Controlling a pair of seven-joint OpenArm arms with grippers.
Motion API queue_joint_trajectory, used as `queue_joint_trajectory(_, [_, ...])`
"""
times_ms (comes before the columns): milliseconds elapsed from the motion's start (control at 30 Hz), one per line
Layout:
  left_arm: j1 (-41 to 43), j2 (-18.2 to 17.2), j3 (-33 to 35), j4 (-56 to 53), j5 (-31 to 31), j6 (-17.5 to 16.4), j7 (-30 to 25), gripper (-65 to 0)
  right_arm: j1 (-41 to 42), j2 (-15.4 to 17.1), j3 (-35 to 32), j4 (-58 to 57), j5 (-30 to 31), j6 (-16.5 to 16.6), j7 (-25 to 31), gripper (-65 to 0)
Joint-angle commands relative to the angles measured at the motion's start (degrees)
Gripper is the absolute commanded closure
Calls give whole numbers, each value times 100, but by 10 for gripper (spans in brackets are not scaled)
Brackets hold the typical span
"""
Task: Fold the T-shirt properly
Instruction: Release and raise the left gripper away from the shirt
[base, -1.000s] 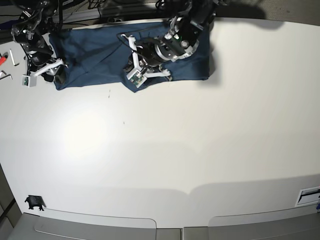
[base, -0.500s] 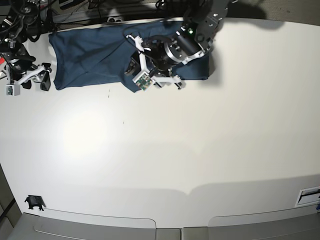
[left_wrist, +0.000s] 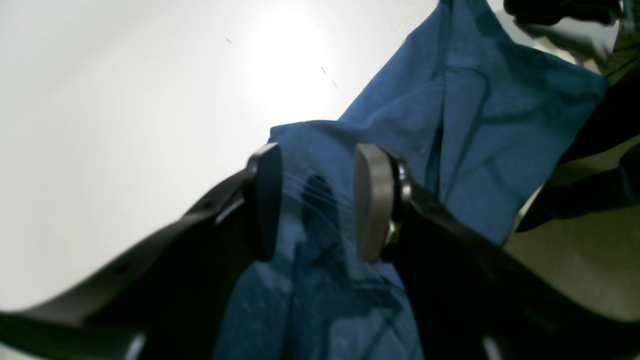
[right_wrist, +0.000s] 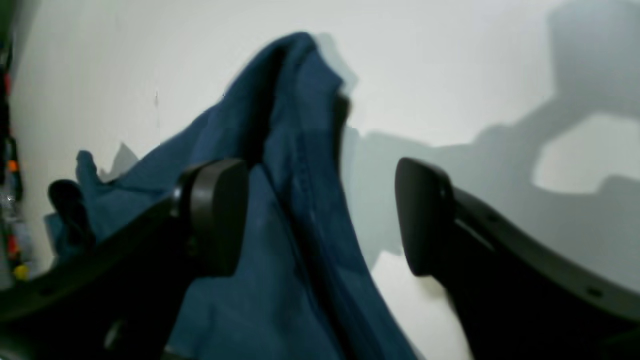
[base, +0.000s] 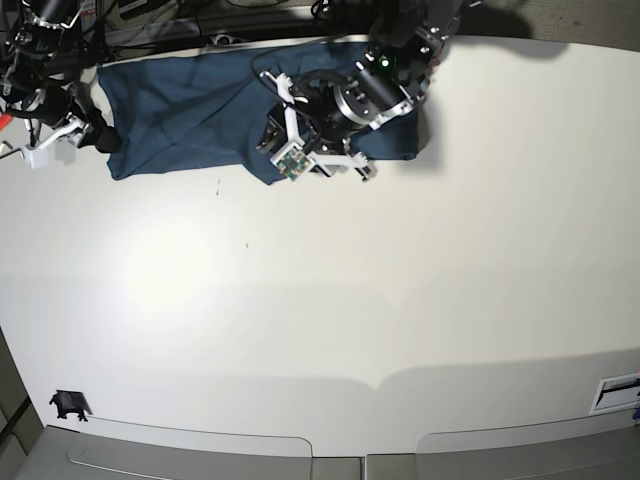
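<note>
The T-shirt (base: 190, 105) lies spread along the table's (base: 400, 300) far edge, creased and partly folded. The left gripper (left_wrist: 315, 202) hovers over it with jaws apart, holding nothing. The right gripper (right_wrist: 320, 215) (at the shirt's other end) stands wide apart over a raised fold. No readable writing shows.

— Any writing on show out there?

— Nothing you can read. There's a white sticker (base: 616, 391) with dark bars at the table's (base: 400, 280) near right edge, far too small to make out.

— And on the cloth?

— The T-shirt (base: 180, 110) is plain dark blue from above, and both wrist views give bare fabric, no print, no tag.

— Numbers, logos?

— None legible anywhere.
</note>
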Motion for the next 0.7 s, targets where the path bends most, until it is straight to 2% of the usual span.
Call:
queue_joint_trajectory(0, [-48,63,15,118,-57,-11,-140,-220,76,160,44,-48,-9,28,-24,-432])
queue_joint_trajectory(167, [-48,63,15,118,-57,-9,-142,-220,83,160,-138,-188,-4,28,-225,-432])
queue_joint_trajectory(500, [-48,63,15,118,-55,-11,-142,-220,83,160,-1276,-188,-4,28,-236,-432])
queue_joint_trajectory(667, [-48,61,15,122,131,9,-144,-220,85,160,-1475,-188,-2,28,-236,-432])
